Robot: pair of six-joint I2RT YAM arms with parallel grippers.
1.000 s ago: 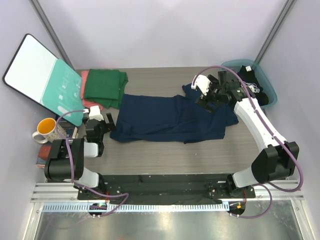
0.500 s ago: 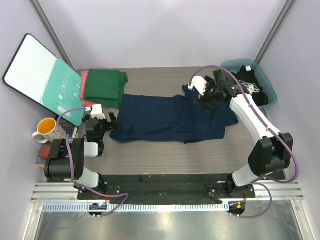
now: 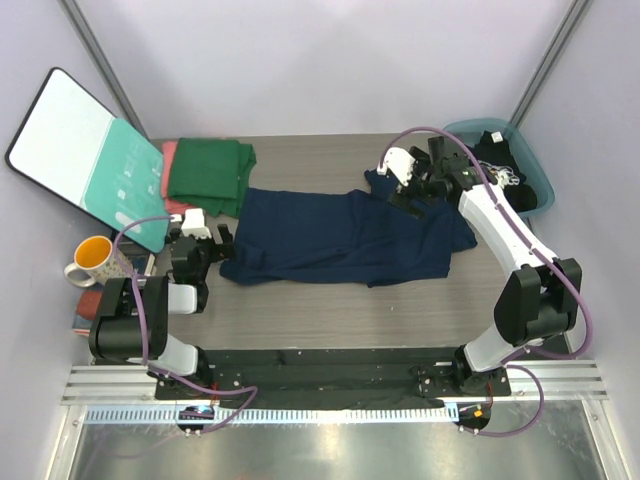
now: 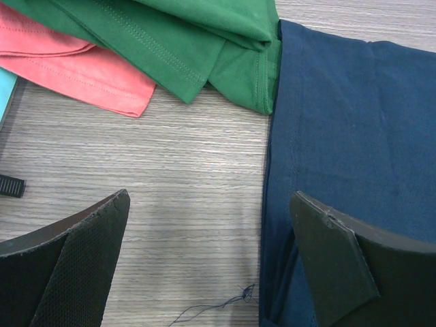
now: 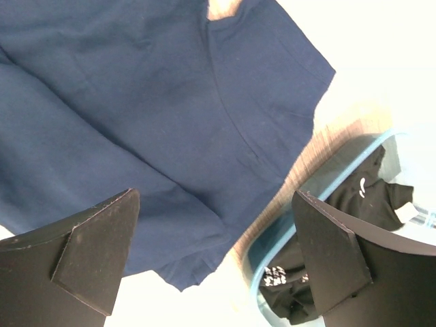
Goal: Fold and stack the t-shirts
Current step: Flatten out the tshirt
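The navy blue t-shirt [image 3: 340, 236] lies spread across the middle of the table, also seen in the left wrist view [image 4: 347, 129] and the right wrist view [image 5: 157, 116]. A folded dark green t-shirt [image 3: 208, 175] rests on a salmon-pink one [image 3: 178, 207] at the back left. A black t-shirt with white print [image 3: 510, 172] sits in the bin. My left gripper [image 3: 203, 243] stands open low at the navy shirt's left edge, its jaws astride that hem [image 4: 211, 231]. My right gripper [image 3: 408, 188] hangs open above the shirt's back right corner [image 5: 214, 231].
A light blue bin [image 3: 535, 180] stands at the back right. A teal-and-white board [image 3: 85, 155] leans at the back left. A yellow mug [image 3: 92, 260] sits on books at the left edge. A loose dark thread [image 4: 218, 306] lies on the wood.
My right gripper has moved a little back and left over the navy shirt's corner. The left arm and the shirts have stayed put.
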